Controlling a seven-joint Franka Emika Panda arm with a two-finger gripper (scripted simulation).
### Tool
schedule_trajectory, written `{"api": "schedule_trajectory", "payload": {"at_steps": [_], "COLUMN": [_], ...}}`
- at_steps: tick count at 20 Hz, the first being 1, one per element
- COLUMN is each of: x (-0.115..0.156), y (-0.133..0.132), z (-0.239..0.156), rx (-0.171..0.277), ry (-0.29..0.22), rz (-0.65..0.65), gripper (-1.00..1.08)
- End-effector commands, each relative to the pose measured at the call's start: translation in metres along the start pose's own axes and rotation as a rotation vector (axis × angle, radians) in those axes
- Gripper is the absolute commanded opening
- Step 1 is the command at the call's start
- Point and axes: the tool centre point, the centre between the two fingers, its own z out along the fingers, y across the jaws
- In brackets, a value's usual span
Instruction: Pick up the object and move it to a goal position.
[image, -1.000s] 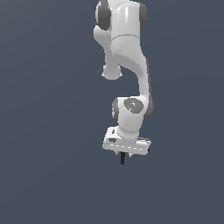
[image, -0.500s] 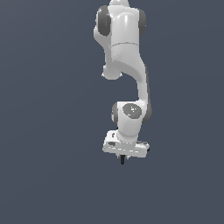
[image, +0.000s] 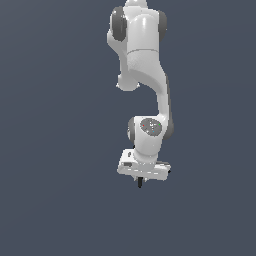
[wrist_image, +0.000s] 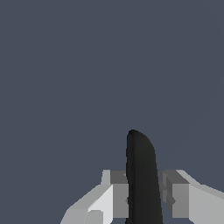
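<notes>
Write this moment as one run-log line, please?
phase: grasping | gripper: shut on black clamp | clamp: between the fingers, still on the surface | goal: not visible

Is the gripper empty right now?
No, the wrist view shows the gripper with its fingers closed on the black clamp.

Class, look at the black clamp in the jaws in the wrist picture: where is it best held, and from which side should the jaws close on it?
Best held as shown: the gripper pinches the black clamp across its narrow width, one finger on each flat side. Its slim, elongated form, running out past the fingers to a rounded tip, suits that squeeze. The exterior view shows only a dark stub below the hand.
</notes>
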Motion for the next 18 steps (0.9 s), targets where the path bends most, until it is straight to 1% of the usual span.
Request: {"api": "schedule_trajectory", "payload": {"at_steps": [1, 6, 10, 14, 18], "x": [0.000, -0.005, -0.013, -0.027, -0.046], "y": [0.000, -0.007, -0.019, -0.040, -0.068], "z": [0.000, -0.005, -0.014, -0.028, -0.049], "rx": [0.000, 0.000, 0.000, 0.000, 0.001], "ry": [0.000, 0.000, 0.000, 0.000, 0.001], "rz": [0.000, 0.000, 0.000, 0.001, 0.001], "gripper": [-1.00, -1.00, -1.00, -1.00, -1.00]}}
